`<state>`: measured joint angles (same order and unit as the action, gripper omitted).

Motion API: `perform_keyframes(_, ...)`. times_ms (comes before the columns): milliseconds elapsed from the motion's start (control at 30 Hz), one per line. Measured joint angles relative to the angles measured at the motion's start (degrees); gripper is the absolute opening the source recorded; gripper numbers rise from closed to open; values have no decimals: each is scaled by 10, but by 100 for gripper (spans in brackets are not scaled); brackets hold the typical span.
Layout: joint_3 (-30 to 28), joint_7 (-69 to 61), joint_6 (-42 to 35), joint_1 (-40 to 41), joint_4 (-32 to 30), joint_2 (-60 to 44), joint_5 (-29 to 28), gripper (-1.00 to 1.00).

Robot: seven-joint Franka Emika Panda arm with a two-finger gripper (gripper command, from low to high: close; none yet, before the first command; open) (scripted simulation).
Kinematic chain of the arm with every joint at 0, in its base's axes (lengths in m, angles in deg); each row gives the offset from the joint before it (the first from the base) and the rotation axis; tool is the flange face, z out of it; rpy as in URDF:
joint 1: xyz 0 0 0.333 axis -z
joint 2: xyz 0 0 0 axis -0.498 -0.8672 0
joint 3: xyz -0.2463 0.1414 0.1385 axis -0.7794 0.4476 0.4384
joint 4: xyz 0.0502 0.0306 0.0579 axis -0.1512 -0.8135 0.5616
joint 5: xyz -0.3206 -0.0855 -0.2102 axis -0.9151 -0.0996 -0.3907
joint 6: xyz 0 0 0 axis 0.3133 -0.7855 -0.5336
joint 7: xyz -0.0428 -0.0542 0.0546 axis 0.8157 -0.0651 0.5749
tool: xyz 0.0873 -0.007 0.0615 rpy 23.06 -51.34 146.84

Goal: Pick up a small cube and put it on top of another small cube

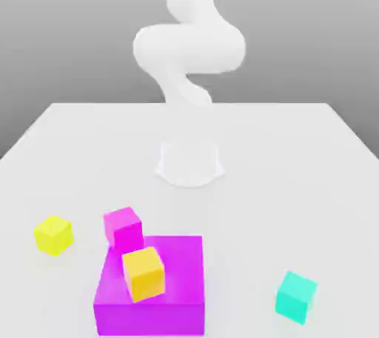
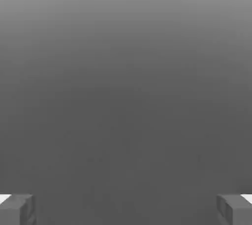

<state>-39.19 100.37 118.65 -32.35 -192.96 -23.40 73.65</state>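
Teal cube [image 1: 296, 296] sits alone on worktop [image 1: 296, 151], exterior view's right of the large magenta block [image 1: 152, 288]. Looks light, rigid, smooth-faced; grip two opposite flat sides. Fingers [image 2: 235, 209] wide apart, empty.

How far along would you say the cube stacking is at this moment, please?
Nothing looks done for the teal cube: it sits alone on the table, at the exterior view's right. An orange cube already rests on the large magenta block. Nothing is in hand: the gripper is open, with nothing between its fingers. Reaching, grasping, lifting and stacking remain.
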Motion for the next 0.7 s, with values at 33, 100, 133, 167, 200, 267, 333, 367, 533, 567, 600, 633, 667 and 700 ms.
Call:
perform_keyframes(33,-1,-15,10,-10,-4,-23,3,0)
perform_keyframes(100,-5,-45,27,-29,-13,-66,9,0)
perform_keyframes(133,-6,-60,36,-39,-17,-87,11,0)
perform_keyframes(167,-7,-74,45,-47,-21,-107,14,0)
perform_keyframes(200,-7,-89,53,-56,-25,-128,17,0)
perform_keyframes(267,-7,-118,70,-72,-32,-170,23,0)
perform_keyframes(333,-6,-146,87,-87,-40,-212,28,0)
perform_keyframes(367,-5,-160,96,-94,-44,-232,30,0)
perform_keyframes(533,12,-226,139,-119,-64,-336,36,0)
perform_keyframes(567,15,-238,148,-126,-68,-357,35,0)
perform_keyframes(600,19,-249,156,-132,-72,-378,33,0)
perform_keyframes(633,22,-259,165,-140,-76,-398,30,0)
perform_keyframes(667,24,-268,174,-147,-80,-419,26,0)
perform_keyframes(700,26,-277,183,-151,-84,-439,21,0)
